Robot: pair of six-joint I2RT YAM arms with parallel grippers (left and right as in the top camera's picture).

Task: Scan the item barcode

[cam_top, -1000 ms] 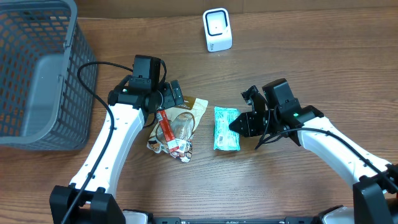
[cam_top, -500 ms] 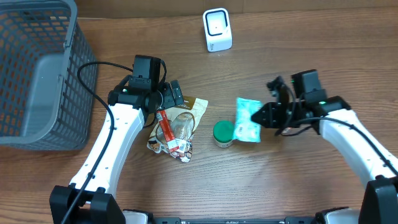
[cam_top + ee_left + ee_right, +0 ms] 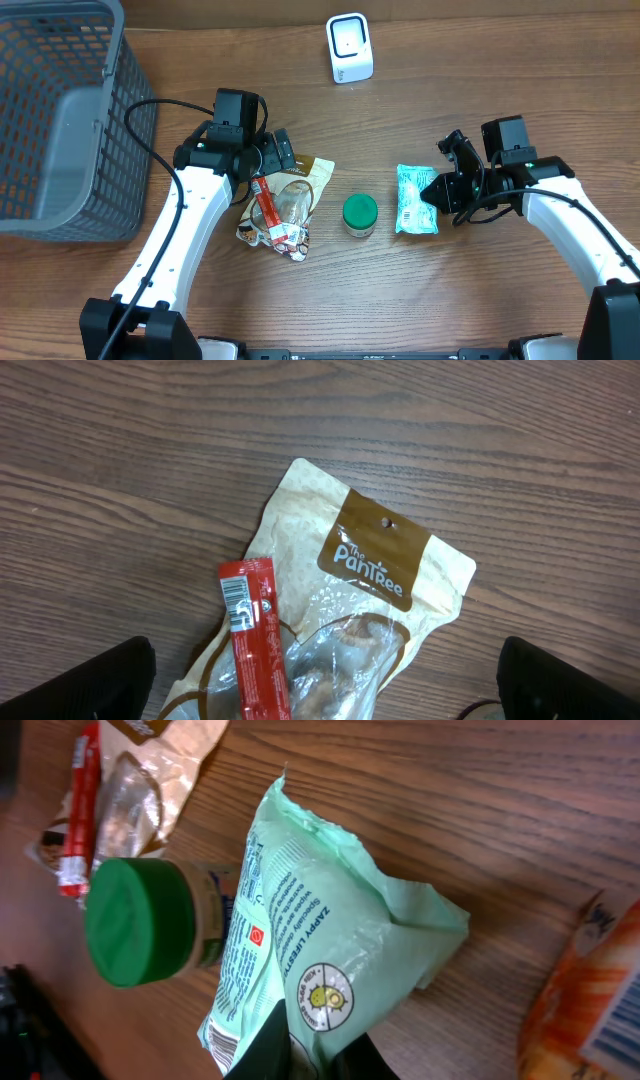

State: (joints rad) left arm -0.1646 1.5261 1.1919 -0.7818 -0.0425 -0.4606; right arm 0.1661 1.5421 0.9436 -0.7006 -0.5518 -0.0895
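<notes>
One jar (image 3: 360, 214), one basket (image 3: 62, 172), one scanner (image 3: 350, 47)

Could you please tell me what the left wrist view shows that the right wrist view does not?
Only the left wrist view: the brand print on the tan pouch, the barcode on the red stick, and the open left gripper. Only the right wrist view: the mint-green packet pinched in the right gripper, a green-lidded jar beside it, and an orange pack at the right edge. Both: the pouch, the red stick lying on it, and the wooden table.
</notes>
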